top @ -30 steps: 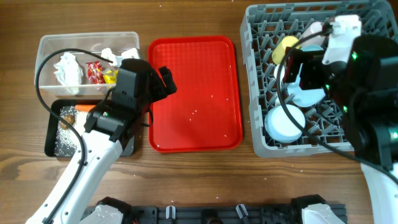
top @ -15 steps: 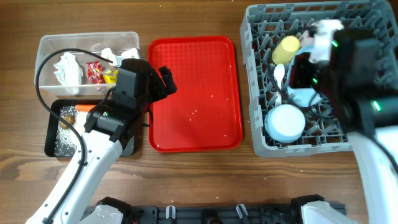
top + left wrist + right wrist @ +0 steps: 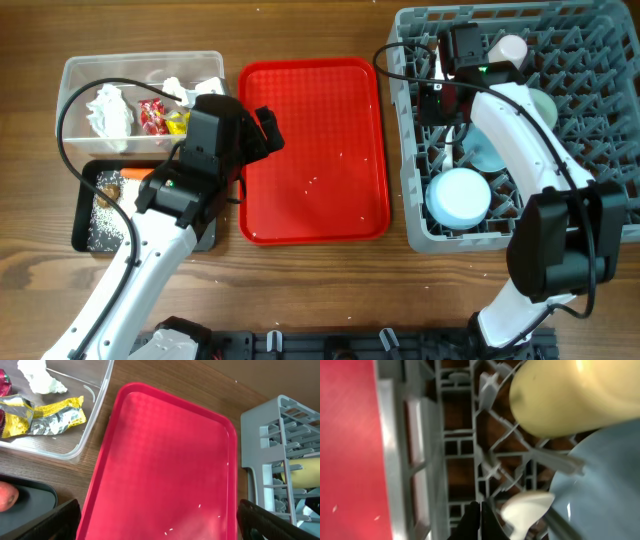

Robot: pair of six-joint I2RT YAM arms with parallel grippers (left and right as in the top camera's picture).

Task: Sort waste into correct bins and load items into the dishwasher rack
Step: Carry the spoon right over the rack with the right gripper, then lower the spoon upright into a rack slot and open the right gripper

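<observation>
The grey dishwasher rack (image 3: pixel 420 215) holds an upturned pale blue bowl (image 3: pixel 458 197), a second bowl (image 3: pixel 487 152), a plate (image 3: pixel 541 106) and a yellow cup (image 3: pixel 510 48). My right gripper (image 3: pixel 441 103) hangs over the rack's left part. In the right wrist view its fingers (image 3: pixel 480 516) are shut with nothing between them, beside the white spoon (image 3: pixel 525 505), below the yellow cup (image 3: pixel 570 395) and left of a bowl (image 3: pixel 605 480). My left gripper (image 3: pixel 160 530) is open above the red tray (image 3: pixel 165 455). Tissue (image 3: pixel 108 110) and wrappers (image 3: pixel 155 116) lie in the clear tub (image 3: pixel 70 70).
The black tray (image 3: pixel 82 238) holds a carrot (image 3: pixel 110 185) and rice grains (image 3: pixel 105 225). A few grains dot the red tray (image 3: pixel 310 150). The left arm crosses the black tray's right side. The wooden table (image 3: pixel 320 290) runs along the front.
The right gripper has shut and the right arm has swung from over the rack's middle toward its left side. The left arm has not moved.
</observation>
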